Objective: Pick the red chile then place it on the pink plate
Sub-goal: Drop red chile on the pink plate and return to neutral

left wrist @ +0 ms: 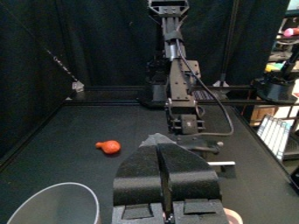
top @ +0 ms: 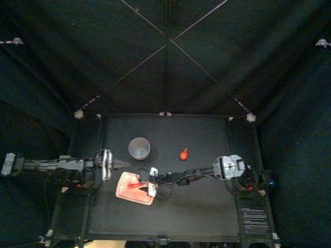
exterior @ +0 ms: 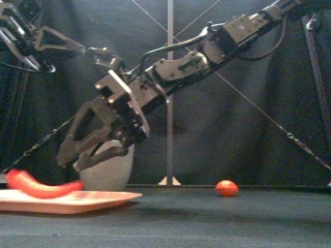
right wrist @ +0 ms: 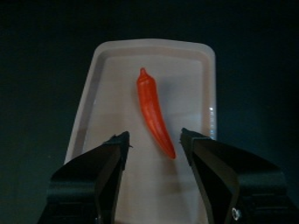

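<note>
The red chile (right wrist: 152, 103) lies lengthwise on the flat pink plate (right wrist: 111, 79), free of any grip. In the front view the chile (exterior: 43, 186) rests at the left end of the plate (exterior: 91, 199). My right gripper (right wrist: 155, 138) hangs open just above the plate, its jaws either side of the chile's near end without touching it. From the top view, the right arm reaches past the middle, with its gripper (top: 153, 179) over the plate (top: 130, 191). My left gripper (left wrist: 163, 179) is shut on nothing and rests at the table's left (top: 106, 165).
A tall grey speckled cup (top: 139, 147) stands behind the plate, close to the right gripper in the front view (exterior: 114, 172). A small round red toy (top: 184, 153) lies to the right of the cup, also visible low at the right (exterior: 226, 188).
</note>
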You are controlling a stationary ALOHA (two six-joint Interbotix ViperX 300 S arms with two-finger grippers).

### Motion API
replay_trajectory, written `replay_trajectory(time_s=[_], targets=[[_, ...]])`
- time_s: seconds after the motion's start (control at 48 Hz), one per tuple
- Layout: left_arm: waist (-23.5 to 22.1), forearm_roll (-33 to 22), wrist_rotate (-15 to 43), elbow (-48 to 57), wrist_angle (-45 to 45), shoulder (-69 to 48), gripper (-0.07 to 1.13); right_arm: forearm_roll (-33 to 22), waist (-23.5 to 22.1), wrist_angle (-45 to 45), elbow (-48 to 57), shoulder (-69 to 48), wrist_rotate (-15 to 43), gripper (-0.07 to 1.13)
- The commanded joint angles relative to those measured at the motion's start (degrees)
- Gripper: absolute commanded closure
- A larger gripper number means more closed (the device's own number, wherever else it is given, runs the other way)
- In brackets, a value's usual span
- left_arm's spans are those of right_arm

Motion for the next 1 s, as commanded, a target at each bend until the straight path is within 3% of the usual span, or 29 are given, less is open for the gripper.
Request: replay_trajectory(time_s=[0.021, 0.396, 1.0], targets=[[0.1, 0.1, 0.1, -0.6, -0.3, 0.2, 1.07, 0.1, -2.5, -1.7, 4.4, -9.8, 0.1, 0.19], [0.9, 0.1, 0.1, -0.5, 0.4, -0.2, 1.07, 2.0, -4.9, -21.9, 29.4, -35.2, 0.1, 0.19], [1.4, 0.1, 0.1, -0.4, 0.4, -0.4, 1.07, -3.9, -6.6, -24.7, 55.9, -72.4, 0.1, 0.19]])
